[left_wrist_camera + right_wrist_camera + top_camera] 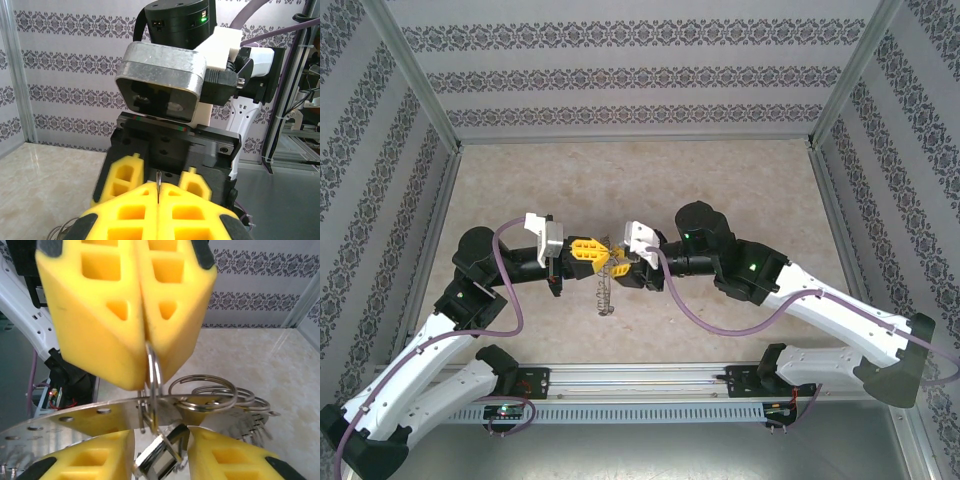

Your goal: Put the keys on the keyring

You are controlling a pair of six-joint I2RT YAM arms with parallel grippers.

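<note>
At the middle of the pale marble-patterned table (720, 180), the yellow-fingered left gripper (600, 255) and the yellow-fingered right gripper (616, 264) are set tip to tip, the left one on the left. A thin silvery wire loop (152, 372) is pinched between the left gripper's closed fingers and is threaded through the large flat grey metal keyring (75, 421), which extends from the meeting point toward the table's near edge. Between the right gripper's parted fingers, just under the keyring's edge, the small metal looped key (159, 462) is placed; contact with those fingers cannot be told.
</note>
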